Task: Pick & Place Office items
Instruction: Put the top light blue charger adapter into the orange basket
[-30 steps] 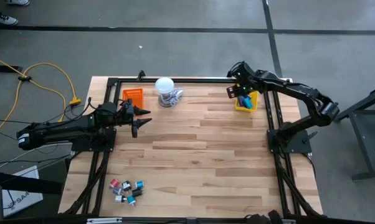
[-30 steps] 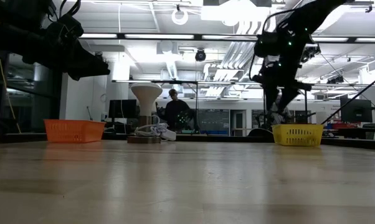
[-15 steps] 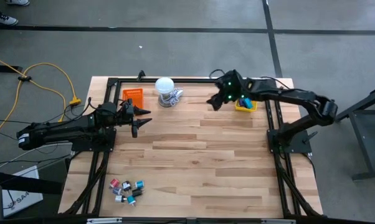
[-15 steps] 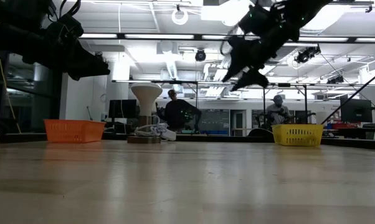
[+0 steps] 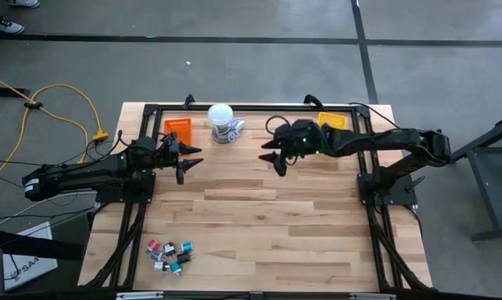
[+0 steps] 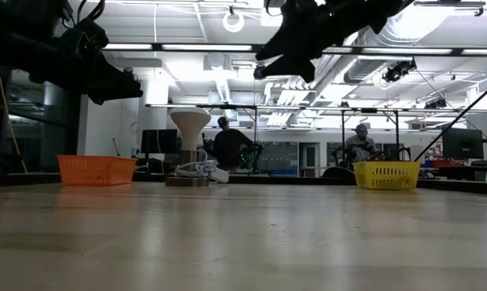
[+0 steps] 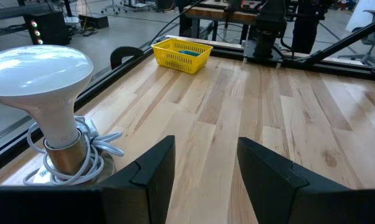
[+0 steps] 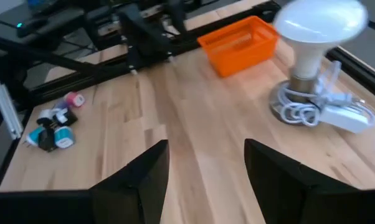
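Note:
The office items (image 5: 169,254) are a small cluster of blue, teal, red, black and white bits lying on the table near its near-left corner, also seen in the right wrist view (image 8: 53,127). A blue piece (image 7: 187,53) lies in the yellow tray (image 5: 333,121). My right gripper (image 5: 271,158) hovers open and high over the table's far middle, between the white lamp and the yellow tray, holding nothing (image 8: 206,168). My left gripper (image 5: 193,157) waits open in the air near the orange tray (image 5: 178,127), also holding nothing (image 7: 203,162).
A white round-topped lamp (image 5: 222,123) with a coiled cord stands at the far edge between the trays. The orange tray (image 6: 96,168) and yellow tray (image 6: 387,174) sit at the far corners. A black frame (image 5: 259,107) borders the table. Bare wood lies across the middle.
My right gripper has swung from above the yellow tray toward the table's left, along the far side, and now hangs over the far middle, turned to face the left arm. The left arm has kept still.

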